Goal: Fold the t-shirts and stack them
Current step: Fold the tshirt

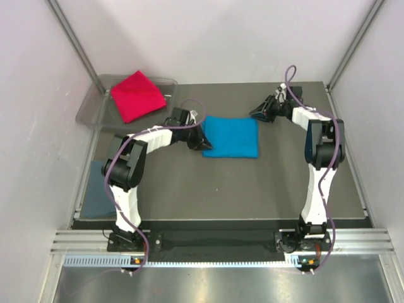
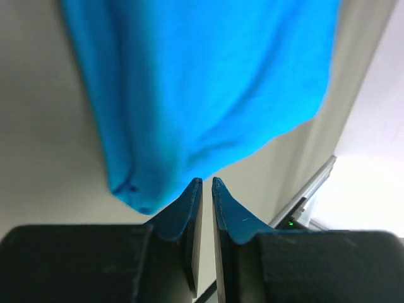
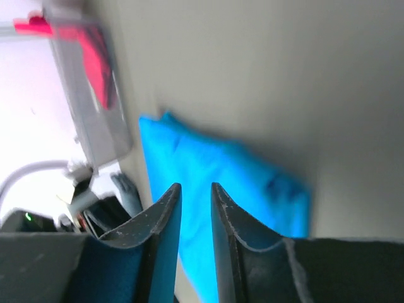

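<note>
A folded turquoise-blue t-shirt [image 1: 232, 136] lies flat on the dark mat. My left gripper [image 1: 203, 137] is at its left edge. In the left wrist view the jaws [image 2: 207, 182] stand a thin slit apart with nothing between them, and the blue cloth [image 2: 202, 95] lies just beyond the tips. My right gripper [image 1: 254, 113] hovers off the shirt's far right corner. Its jaws [image 3: 196, 186] are a little apart and empty, above the blue shirt [image 3: 208, 170]. The red t-shirt [image 1: 137, 95] rests folded in the tray. A grey-blue t-shirt [image 1: 98, 192] lies on the mat's front left corner.
The clear plastic tray [image 1: 91, 107] stands at the back left, over the mat's corner. Metal frame posts rise at both back corners, and white walls close in left and right. The arm bases sit on the rail at the near edge.
</note>
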